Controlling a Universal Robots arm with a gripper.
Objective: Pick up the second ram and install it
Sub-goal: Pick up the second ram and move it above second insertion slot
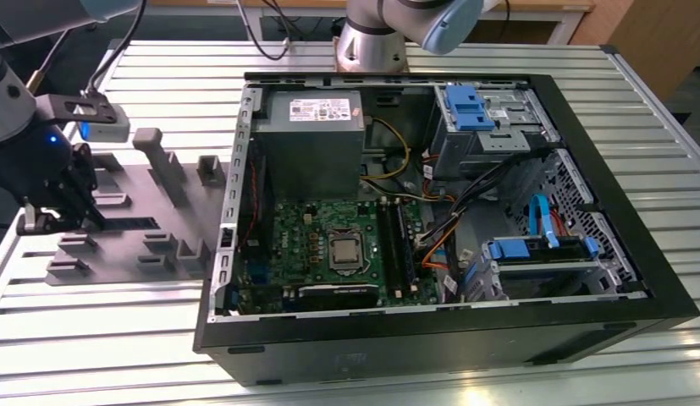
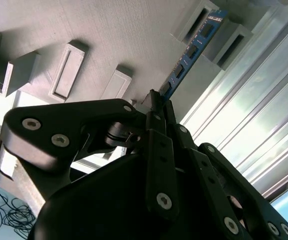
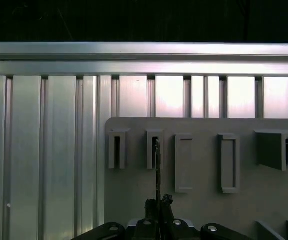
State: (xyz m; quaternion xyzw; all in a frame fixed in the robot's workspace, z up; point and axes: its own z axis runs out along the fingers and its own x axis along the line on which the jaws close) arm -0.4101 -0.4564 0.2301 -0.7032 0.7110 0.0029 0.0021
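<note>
- Blue-green ram [image 2: 191, 50] was held edge-up above the grey fixture [image 2: 108, 30], far end clear of the slotted blocks (well apart from the case [image 1: 440, 338]).
- Fingers [image 2: 156, 125] clamped its near end.

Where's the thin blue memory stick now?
The thin blue memory stick sits in the black claw, by the grey plastic fixture on the exterior view's left.

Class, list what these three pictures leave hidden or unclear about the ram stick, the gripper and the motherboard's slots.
- The second ram: its near end is covered by the gripper in the second wrist view.
- Its chip faces: it is seen edge-on in the first wrist view, so neither face shows.
- The motherboard memory slots: too small in the exterior view to tell filled from empty.
</note>
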